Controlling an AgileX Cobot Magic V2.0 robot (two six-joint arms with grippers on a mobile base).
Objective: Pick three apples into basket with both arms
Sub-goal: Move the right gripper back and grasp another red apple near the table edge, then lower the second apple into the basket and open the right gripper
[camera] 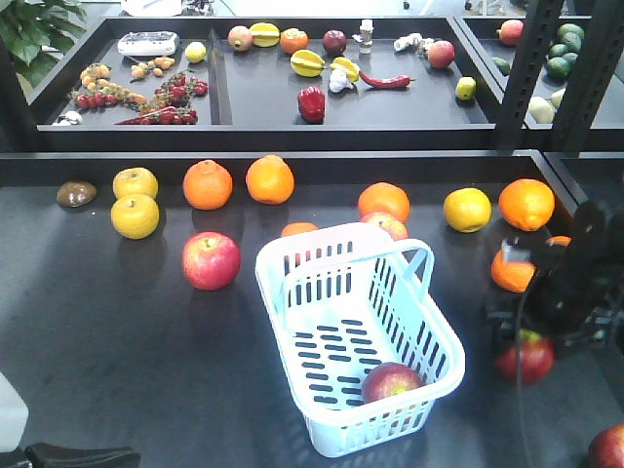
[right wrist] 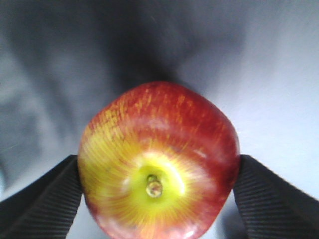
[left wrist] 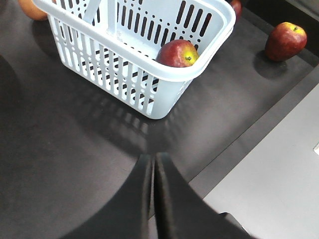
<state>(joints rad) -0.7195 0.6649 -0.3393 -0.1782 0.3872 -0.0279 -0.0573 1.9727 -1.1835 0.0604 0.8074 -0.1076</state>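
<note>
The pale blue basket (camera: 375,429) stands mid-table with one dark red apple (camera: 390,380) in its near corner, also seen in the left wrist view (left wrist: 177,53). My right gripper (camera: 531,341) is right of the basket, shut on a second apple (right wrist: 159,154); both fingers press on its sides, stem end facing the camera. A third apple (camera: 609,448) lies on the table at the front right corner (left wrist: 285,41). My left gripper (left wrist: 153,159) is shut with nothing in it, low over the bare table in front of the basket (left wrist: 114,74).
Oranges (camera: 208,184), yellow fruits (camera: 135,215) and a brighter red apple (camera: 211,260) lie behind and left of the basket. An orange (camera: 511,271) sits just behind my right gripper. A raised black tray (camera: 263,132) of mixed produce lines the back. The table's front edge (left wrist: 259,134) is near my left gripper.
</note>
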